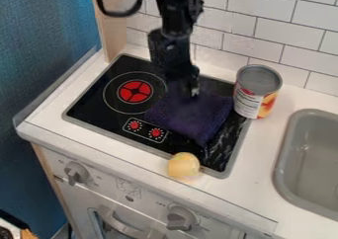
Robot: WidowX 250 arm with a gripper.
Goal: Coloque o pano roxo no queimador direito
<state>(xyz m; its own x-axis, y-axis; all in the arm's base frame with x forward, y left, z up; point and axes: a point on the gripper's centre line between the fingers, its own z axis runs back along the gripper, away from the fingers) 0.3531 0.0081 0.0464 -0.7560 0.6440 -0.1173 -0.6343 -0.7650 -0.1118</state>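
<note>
Cloth: purple cloth (191,115), spread unevenly on the middle and right of the black hob (89,104); one corner points to the front edge, another to the can.
Jaws: at the cloth's upper edge, pointing down from the black arm (173,16). Opening: cannot tell. Grip on cloth: cannot tell; contact looks likely.
Right burner: no marking visible; presumed beneath the cloth, so exact cover unverified.
Left burner: red disc (135,92) exposed; the cloth's left side comes close to its ring.
Can: can (256,92), upright at the hob's right rear corner, just beside the cloth.
Yellow thing: small, rounded yellow thing (184,165) at the hob's front edge, apart from the cloth.
Worktop: white worktop (271,149) around the hob; grey sink (290,134) to the right.
Stage: judged near the end; placement looks close to done, a clear lift probably remaining.
Risk 1: cloth snags on the jaws, and gets dragged off its place as the arm rises.
Risk 2: sideways exit toward the can could knock it over; straight up seems safer.
Risk 3: a shift left would put fabric over the wrong burner; a pull forward could nudge the yellow thing, which may roll.
</note>
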